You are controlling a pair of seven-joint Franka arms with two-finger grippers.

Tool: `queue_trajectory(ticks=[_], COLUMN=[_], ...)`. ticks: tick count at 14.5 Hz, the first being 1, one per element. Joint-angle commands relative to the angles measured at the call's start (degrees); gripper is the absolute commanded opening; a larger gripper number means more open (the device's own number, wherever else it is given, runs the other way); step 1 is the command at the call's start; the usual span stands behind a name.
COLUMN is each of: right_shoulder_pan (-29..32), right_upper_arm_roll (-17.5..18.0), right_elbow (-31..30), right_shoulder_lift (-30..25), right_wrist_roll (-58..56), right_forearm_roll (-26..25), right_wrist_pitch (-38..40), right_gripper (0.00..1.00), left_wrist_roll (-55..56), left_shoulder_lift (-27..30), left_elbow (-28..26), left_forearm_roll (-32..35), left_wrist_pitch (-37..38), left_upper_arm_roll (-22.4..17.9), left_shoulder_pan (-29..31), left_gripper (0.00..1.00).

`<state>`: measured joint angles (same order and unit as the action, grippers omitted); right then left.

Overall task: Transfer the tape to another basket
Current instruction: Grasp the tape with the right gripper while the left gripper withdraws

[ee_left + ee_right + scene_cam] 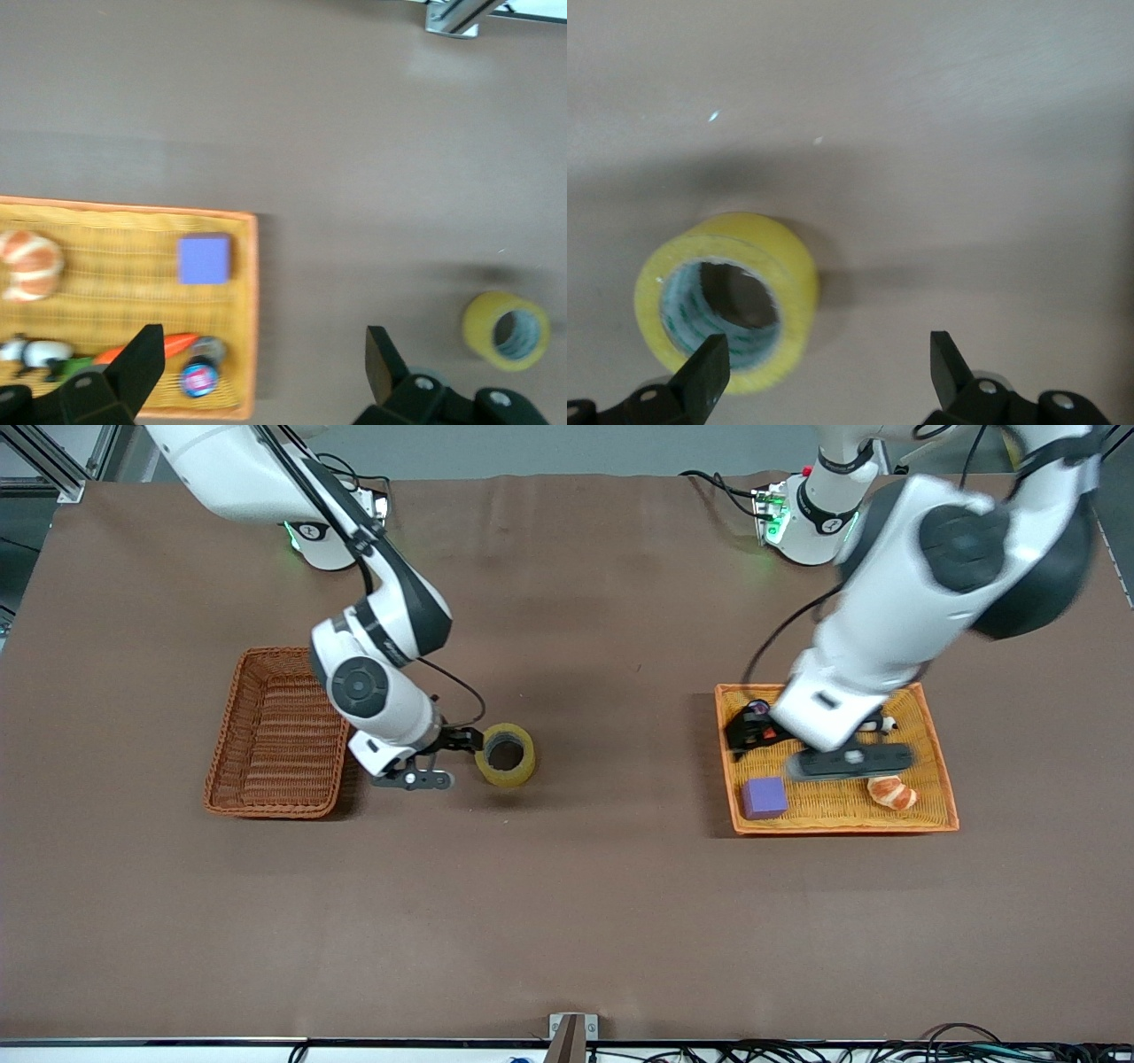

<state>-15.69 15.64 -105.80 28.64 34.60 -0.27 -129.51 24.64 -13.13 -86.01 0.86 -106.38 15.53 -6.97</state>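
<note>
Table (567,921) — basket (276,735), tape (506,755), tray (837,808)

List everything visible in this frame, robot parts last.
tape: one, translucent yellow, on the table between the two baskets.
basket: one, dark reddish-brown, toward the right arm's end.
tray: one, orange-yellow, toward the left arm's end.
cube: one, purple, in the tray.
croissant: one, orange-tan, in the tray.
small items: several, mixed colours, in the tray; unclear.
table: one, brown.
right gripper: open, beside the tape.
left gripper: open, over the tray.
</note>
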Motion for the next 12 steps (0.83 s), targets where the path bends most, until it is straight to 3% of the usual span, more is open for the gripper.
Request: queue_trajectory(ticks=[1, 3, 5, 8, 9, 10, 11, 12], right_shoulder_pan=[-0.49, -1.18, -1.98, -2.94, -3.21, -3.21, -3.21, -3.04], right_upper_arm_roll=[0.36, 0.36, 0.36, 0.36, 0.36, 0.36, 0.36, 0.36], right_elbow=[0.33, 0.33, 0.33, -0.02, -0.11, -0.02, 0.06, 0.06], right_shoulder_lift=[2.56, 4.57, 5.99, 7.13, 7.14, 7.14, 7.31, 7.49], right_wrist_roll=[2.76, 3.19, 3.11, 3.11, 3.11, 3.11, 3.11, 3.20], right_forearm_roll=[-0.87, -0.87, -0.96, -4.28, -4.56, -4.56, -4.56, -4.56], right_wrist_pitch=[-2.23, -5.38, -6.72, -7.33, -7.33, -7.33, -7.25, -6.90], right_gripper=[1.00, 1.00, 1.00, 0.84, 0.72, 0.53, 0.26, 0.07], left_wrist_roll=[-8.79, -12.50, -12.69, -13.74, -15.05, -17.15, -18.74, -19.45], left_shoulder_lift=[7.40, 9.87, 11.27, 12.86, 13.47, 14.09, 15.05, 16.11], left_elbow=[-4.86, -5.22, -5.13, -5.40, -5.57, -6.09, -6.88, -8.37], left_forearm_roll=[-2.43, -2.97, -2.97, -2.97, -2.97, -2.97, -2.97, -2.97], left_wrist_pitch=[3.62, 9.06, 13.29, 14.10, 14.10, 14.10, 14.19, 14.10], left_upper_arm_roll=[0.47, -1.28, -5.76, -8.40, -8.85, -9.98, -11.04, -12.27], left_shoulder_pan=[5.46, 6.35, 5.83, 5.65, 5.65, 5.48, 4.87, 4.08], left_gripper=[1.00, 1.00, 0.99, 0.98, 0.98, 0.98, 0.98, 0.98])
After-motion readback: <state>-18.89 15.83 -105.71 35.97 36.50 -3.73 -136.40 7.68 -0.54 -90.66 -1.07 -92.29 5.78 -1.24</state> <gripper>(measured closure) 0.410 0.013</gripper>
